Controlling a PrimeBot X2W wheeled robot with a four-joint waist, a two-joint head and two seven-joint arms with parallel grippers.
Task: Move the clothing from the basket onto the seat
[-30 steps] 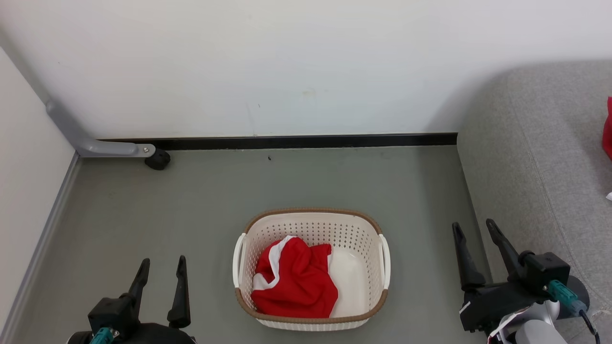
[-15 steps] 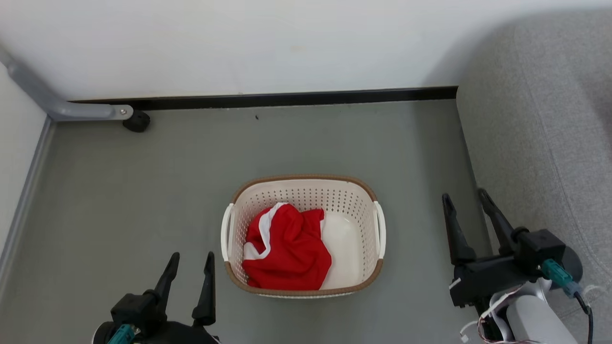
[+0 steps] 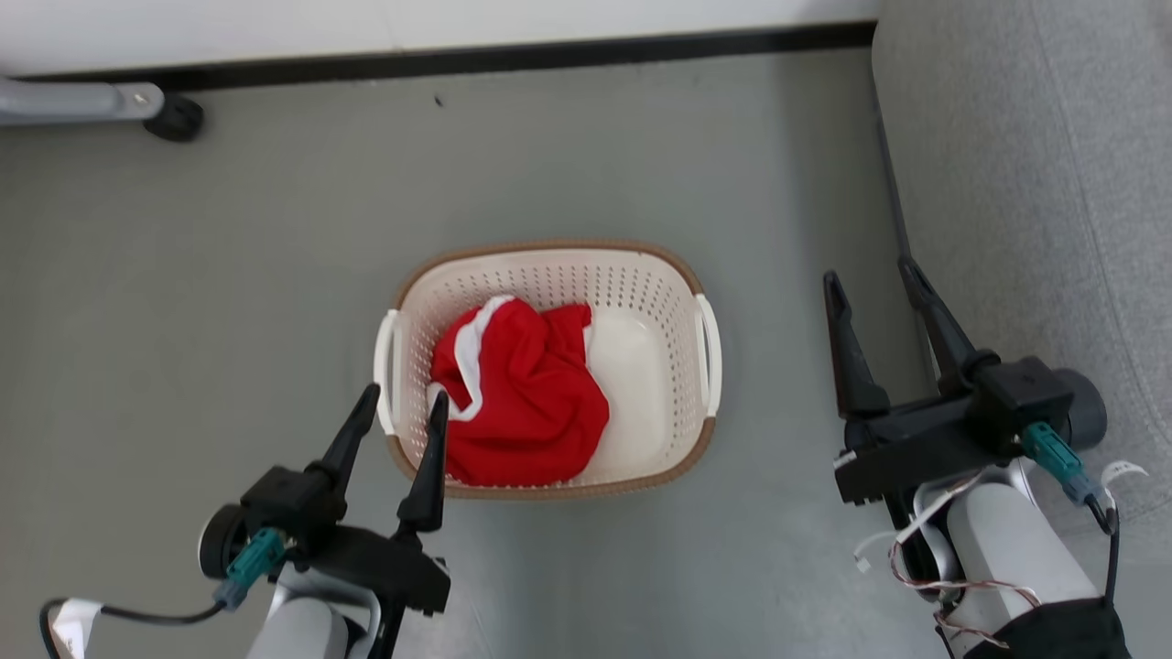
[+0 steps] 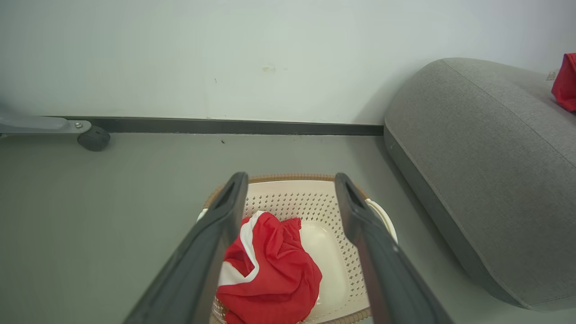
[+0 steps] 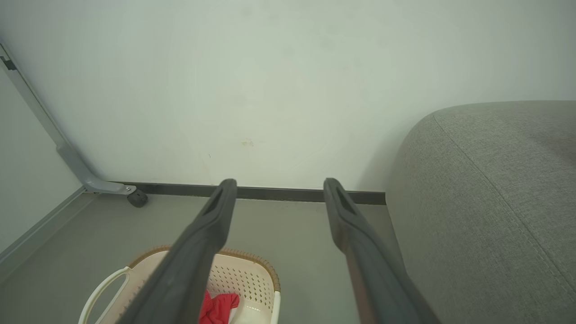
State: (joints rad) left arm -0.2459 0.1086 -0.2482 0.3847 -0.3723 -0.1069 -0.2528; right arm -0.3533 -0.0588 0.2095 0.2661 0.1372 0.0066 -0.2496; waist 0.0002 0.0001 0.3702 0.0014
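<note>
Clothing (image 3: pixel 522 403), a red heap with white trim, is seen in the left half of the basket (image 3: pixel 549 252), on a grey floor (image 3: pixel 229 256). The left gripper (image 3: pixel 403 394) is poised at the near-left rim, jaws spread. The right gripper (image 3: pixel 870 270), also spread and empty, is held beside the seat (image 3: pixel 1025 183). The bunched middle should be taken, rim avoided. A white wall (image 4: pixel 225 54) is seen behind.

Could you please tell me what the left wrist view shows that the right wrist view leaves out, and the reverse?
Left wrist view adds: the left end effector, open, and a red garment lying on the seat. Right wrist view adds: the right end effector, open, and the side wall with the grey bar's slanted part. Both share: the basket holding red clothing, the seat, the back wall, the dark baseboard and a black caster.
</note>
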